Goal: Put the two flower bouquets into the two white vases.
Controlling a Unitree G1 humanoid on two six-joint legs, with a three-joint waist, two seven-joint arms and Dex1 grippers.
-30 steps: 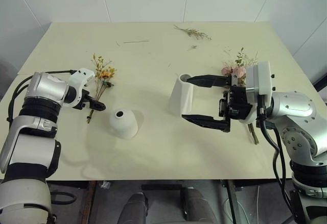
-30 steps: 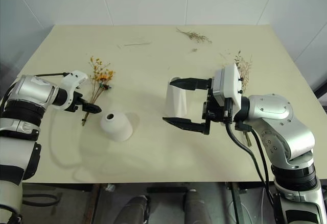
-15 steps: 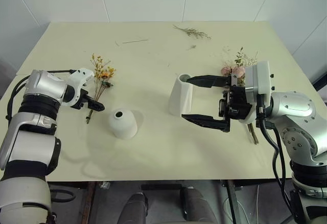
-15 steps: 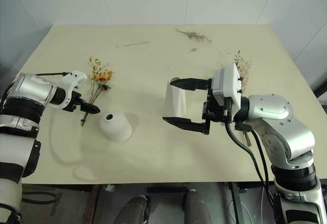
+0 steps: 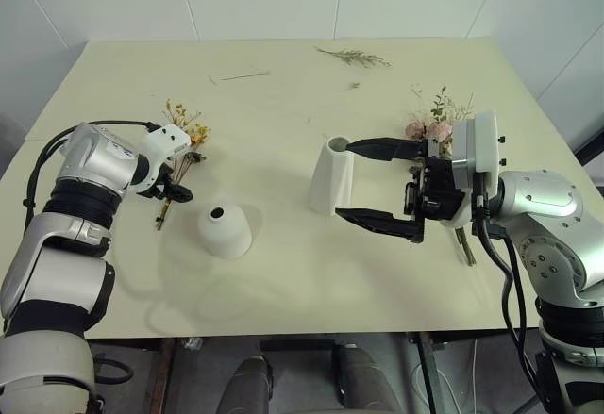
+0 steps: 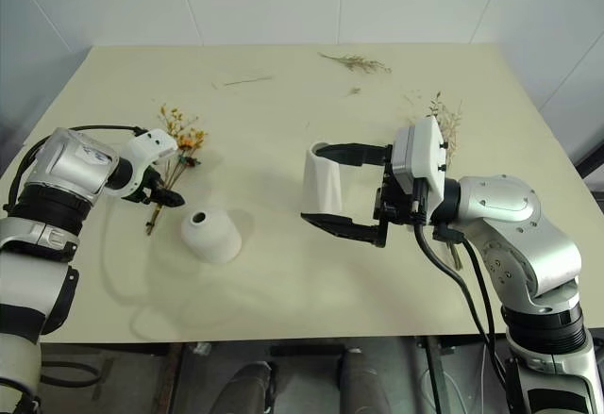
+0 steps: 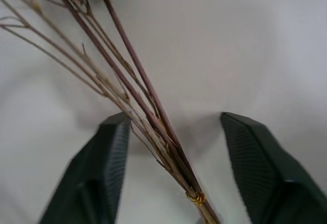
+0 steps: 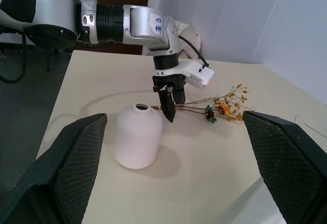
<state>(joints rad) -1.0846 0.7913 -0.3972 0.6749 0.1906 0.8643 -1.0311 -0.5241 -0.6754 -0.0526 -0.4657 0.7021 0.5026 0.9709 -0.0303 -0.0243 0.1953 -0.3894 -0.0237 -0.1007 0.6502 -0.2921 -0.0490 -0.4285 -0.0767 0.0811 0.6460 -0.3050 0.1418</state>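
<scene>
On a pale bench [image 5: 283, 273], the left pincer [image 5: 176, 190] points down at the stems of the yellow bouquet [image 5: 182, 150], which lies flat near the bench's left side. In the left wrist view its fingers [image 7: 107, 173] stand apart on either side of the thin stems [image 7: 153, 117], one just brushing them, not yet pinching. The squat dome vase [image 5: 225, 229] sits just beside it, toward the middle. The right pincer [image 5: 376, 180] is spread wide and level, its fingers flanking the tall vase [image 5: 332, 176] without clearly touching. The pink bouquet [image 5: 436, 124] lies behind the right arm, near the right edge. The front of the bench is open; a dried sprig and a thin twig lie at the far middle.
</scene>
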